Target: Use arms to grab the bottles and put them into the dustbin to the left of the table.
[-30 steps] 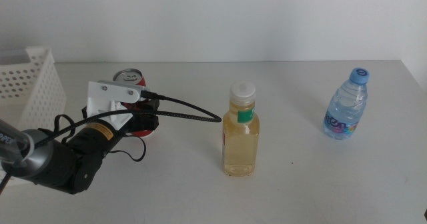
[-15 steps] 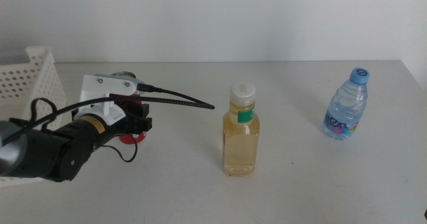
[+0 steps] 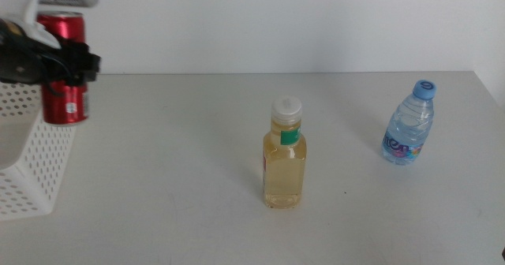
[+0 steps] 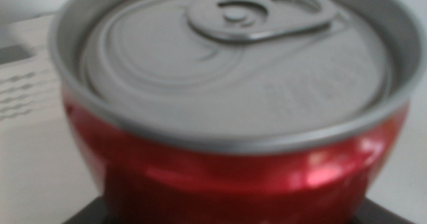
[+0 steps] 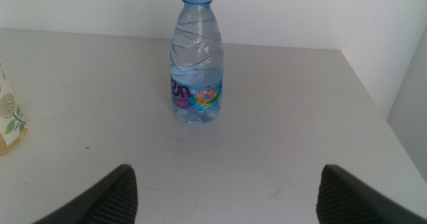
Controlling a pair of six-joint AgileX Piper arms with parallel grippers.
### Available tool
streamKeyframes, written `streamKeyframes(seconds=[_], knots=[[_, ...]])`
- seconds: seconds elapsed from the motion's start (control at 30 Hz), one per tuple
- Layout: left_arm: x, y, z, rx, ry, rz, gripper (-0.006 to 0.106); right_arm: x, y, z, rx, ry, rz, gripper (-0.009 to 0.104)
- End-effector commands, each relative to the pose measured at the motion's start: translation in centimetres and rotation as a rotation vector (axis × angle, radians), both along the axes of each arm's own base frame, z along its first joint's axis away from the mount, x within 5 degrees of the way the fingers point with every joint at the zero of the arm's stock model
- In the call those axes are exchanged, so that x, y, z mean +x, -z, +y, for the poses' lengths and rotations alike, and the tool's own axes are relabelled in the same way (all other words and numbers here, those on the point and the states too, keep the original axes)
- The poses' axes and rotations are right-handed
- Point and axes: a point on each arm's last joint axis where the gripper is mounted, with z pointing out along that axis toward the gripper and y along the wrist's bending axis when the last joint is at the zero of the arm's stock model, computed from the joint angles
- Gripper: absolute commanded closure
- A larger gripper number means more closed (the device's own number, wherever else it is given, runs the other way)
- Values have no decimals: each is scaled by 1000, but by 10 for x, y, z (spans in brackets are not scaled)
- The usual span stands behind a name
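Off-white table [image 3: 197, 139]; left pincer [image 3: 67, 64] clamps upright red can [image 3: 63, 68], silver lid, above dustbin [image 3: 35, 162]; right pincer [image 5: 223, 191] open.

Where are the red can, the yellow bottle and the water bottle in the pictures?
red can [image 3: 65, 99], middle view, on its red side wall below the gripper.
yellow bottle [image 3: 284, 174], middle view, on the body filled with yellow liquid.
water bottle [image 5: 197, 77], right wrist view, on the clear body above the label.

A: How many drink containers?
B: Three: one yellow-liquid bottle [image 3: 285, 156], one water bottle [image 3: 410, 125], one red can [image 3: 63, 68].
A: Baskets?
B: One white dustbin [image 3: 35, 162].
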Motion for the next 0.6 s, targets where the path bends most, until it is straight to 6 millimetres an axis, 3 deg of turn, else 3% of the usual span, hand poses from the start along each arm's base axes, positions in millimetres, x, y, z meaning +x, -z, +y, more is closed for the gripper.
streamKeyframes(seconds=[0.0, 0.13, 0.27, 0.37, 0.57], knots=[[-8, -54, 22, -4, 0, -34, 83, -1, -11, 0, -14, 0, -105, 22], [-12, -83, 53, 29, 11, 50, 83, -1, -11, 0, -14, 0, -105, 22], [-8, -94, 88, 17, -68, 111, 83, -1, -11, 0, -14, 0, -105, 22], [3, -87, 112, 15, -110, 148, 83, -1, -11, 0, -14, 0, -105, 22], [27, -46, 147, -6, -148, 262, 83, -1, -11, 0, -14, 0, -105, 22]])
